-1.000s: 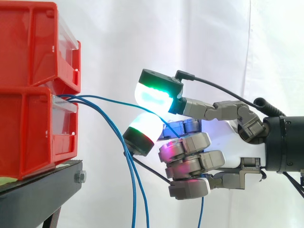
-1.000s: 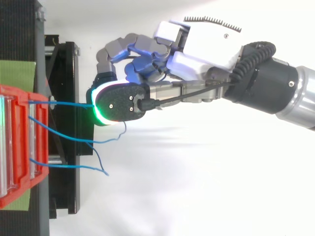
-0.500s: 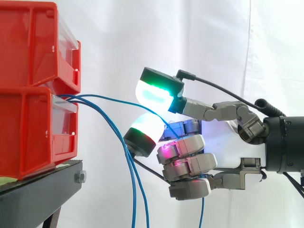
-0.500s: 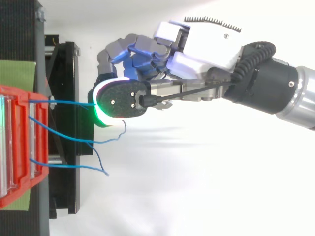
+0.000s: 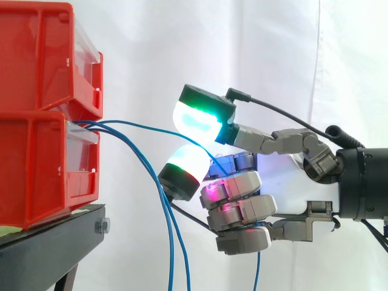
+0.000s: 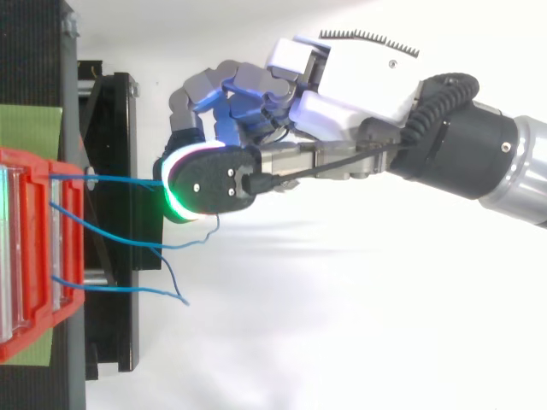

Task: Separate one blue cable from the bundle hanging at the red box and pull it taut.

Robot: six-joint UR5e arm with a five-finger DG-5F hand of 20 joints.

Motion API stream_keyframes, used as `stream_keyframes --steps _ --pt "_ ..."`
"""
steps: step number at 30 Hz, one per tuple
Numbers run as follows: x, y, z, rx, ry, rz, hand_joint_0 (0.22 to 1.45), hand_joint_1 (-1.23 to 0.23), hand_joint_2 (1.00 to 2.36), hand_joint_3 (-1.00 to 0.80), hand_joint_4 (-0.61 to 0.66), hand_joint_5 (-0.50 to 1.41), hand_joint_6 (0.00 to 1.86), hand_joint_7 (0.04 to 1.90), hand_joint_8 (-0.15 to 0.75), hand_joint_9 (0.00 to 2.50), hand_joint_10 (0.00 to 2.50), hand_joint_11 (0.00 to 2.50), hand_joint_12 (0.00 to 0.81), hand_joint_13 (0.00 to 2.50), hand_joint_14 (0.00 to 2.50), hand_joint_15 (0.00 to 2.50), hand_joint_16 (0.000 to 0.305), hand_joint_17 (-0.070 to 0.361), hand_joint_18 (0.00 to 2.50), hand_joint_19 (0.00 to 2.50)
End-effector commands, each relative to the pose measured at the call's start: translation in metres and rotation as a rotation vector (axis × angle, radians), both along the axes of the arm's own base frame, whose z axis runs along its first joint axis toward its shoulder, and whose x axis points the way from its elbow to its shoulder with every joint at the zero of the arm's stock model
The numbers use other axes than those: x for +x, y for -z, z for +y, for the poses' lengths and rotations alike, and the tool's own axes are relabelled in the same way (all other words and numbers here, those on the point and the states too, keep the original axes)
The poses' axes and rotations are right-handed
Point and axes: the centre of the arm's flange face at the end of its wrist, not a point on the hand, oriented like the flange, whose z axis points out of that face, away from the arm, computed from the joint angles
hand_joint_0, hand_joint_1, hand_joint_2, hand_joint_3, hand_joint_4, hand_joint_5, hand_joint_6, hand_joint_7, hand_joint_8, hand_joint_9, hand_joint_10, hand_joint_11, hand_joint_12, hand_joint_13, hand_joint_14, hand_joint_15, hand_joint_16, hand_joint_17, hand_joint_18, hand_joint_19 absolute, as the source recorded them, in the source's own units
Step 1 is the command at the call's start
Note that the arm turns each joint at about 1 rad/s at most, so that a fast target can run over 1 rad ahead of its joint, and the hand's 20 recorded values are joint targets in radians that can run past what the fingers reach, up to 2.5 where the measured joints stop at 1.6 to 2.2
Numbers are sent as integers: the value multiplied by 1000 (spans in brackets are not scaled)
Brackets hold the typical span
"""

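Two red bins stand one on the other at the left of the side view, the upper bin (image 5: 36, 54) on the lower bin (image 5: 36, 170), and both rest on a black stand (image 5: 54, 242). From the front of the lower bin come several thin cables. One blue cable (image 5: 151, 128) goes right in a soft curve, not straight, to the hand (image 5: 239, 185) in the middle of the frame. It passes between the upper pad (image 5: 197, 121), which glows green and white, and the lower pad (image 5: 185, 163), then enters the fingers, which are curled closed around it. The other cables (image 5: 171, 254) hang down to the lower edge, just left of the hand. Behind is a white curtain (image 5: 182, 48).
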Motion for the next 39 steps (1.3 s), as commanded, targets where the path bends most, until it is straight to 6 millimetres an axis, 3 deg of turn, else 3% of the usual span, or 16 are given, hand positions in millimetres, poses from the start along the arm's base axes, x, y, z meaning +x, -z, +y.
stream_keyframes --steps 1,7,15,17,20,30,34,39 --pt "0 -1 -1 0 2 -1 566 -609 1000 -500 171 -208 935 1170 298 514 2380 1009 327 551 2500 1058 33 75 1063 1750" --pt "0 1 0 0 0 0 584 -654 1001 -485 168 -209 934 1166 296 521 2344 1046 319 561 2500 1072 34 75 1061 1736" --pt "0 1 0 0 -1 0 584 -579 1018 -178 171 -212 916 1176 302 547 2182 1120 326 575 2414 1127 36 82 1029 1733" --pt "0 -1 0 0 0 -1 599 -598 1011 -88 202 -209 921 1150 344 544 2354 985 369 590 2500 1036 48 109 1105 1660" --pt "0 1 0 1 0 0 613 -645 1007 -22 219 -209 923 1149 360 549 2374 936 378 594 2500 1005 52 116 1118 1629" --pt "0 -1 0 2 0 -5 653 -720 1008 10 207 -224 944 1095 328 532 2218 1006 359 598 2430 1040 49 111 1064 1621" --pt "0 -1 -1 3 9 -6 667 -738 1016 -31 173 -233 942 1126 291 534 2045 1132 320 592 2308 1113 42 94 1005 1661" --pt "0 -1 -1 3 9 -8 708 -717 1017 53 148 -243 949 1189 275 527 2036 1108 308 598 2273 1103 39 87 979 1680"
